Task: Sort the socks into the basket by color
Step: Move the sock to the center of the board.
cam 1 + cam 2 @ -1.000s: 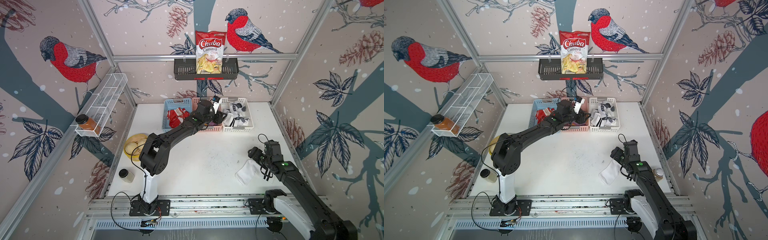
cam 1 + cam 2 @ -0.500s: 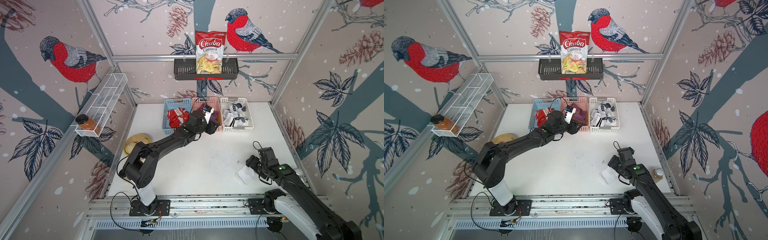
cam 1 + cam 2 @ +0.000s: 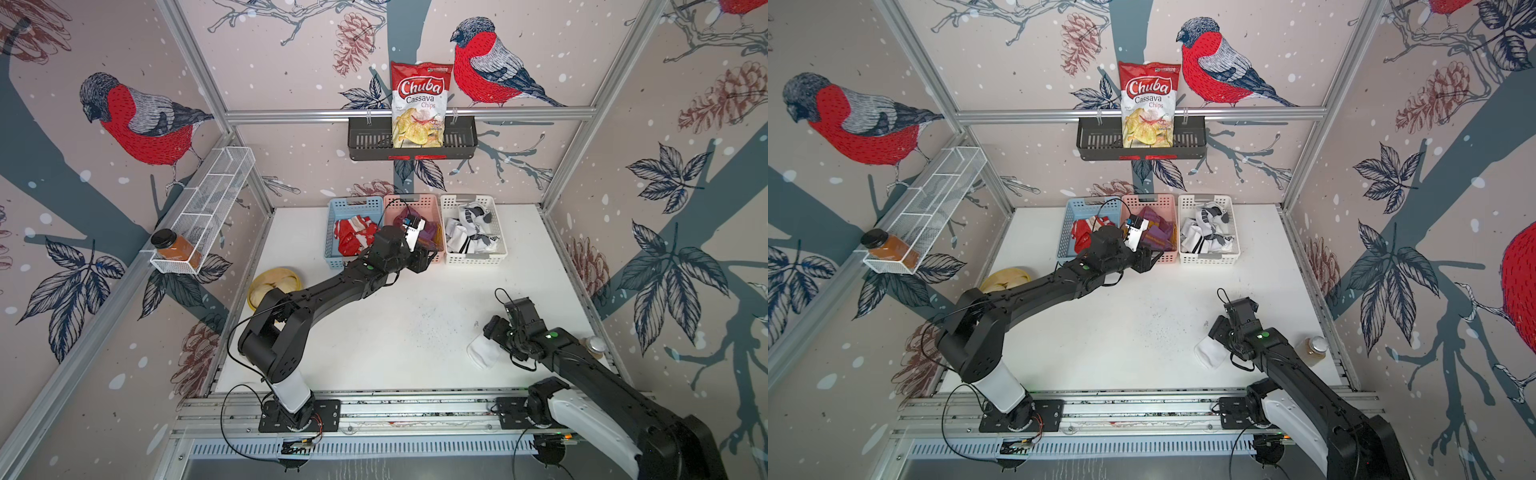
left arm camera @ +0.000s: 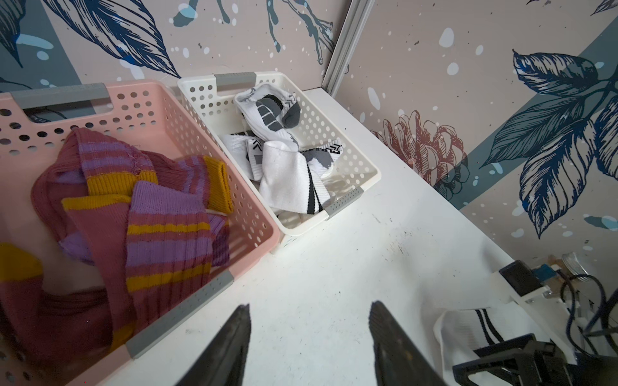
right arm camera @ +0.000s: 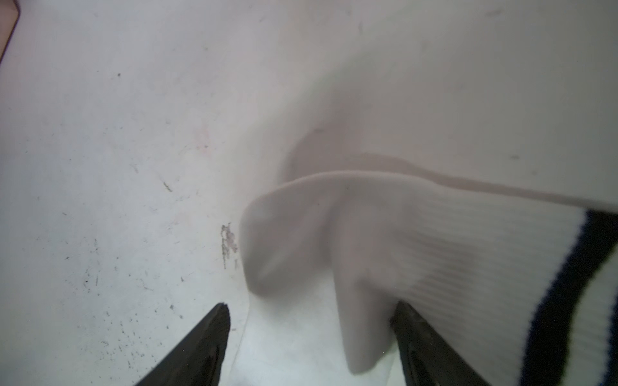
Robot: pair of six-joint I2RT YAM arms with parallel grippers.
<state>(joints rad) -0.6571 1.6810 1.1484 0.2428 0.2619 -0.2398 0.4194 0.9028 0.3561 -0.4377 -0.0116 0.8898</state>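
Though view blurs, right fingers (image 5: 200,347) seemingly straddle sock (image 5: 418,240).

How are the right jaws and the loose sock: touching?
Touching. The right wrist view shows the sock lying against one jaw of the right gripper; the other stands clear.

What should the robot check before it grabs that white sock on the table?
1. Right gripper open: ok.
2. White sock between its jaws: ok, a fold lies there.
3. Left gripper empty: ok, open, holding nothing.
4. Way to the white basket free: ok, the left gripper hangs in front of the pink basket instead.
5. White basket has room: ok, it seems.
6. Bite deep enough to lift the sock: cannot tell.
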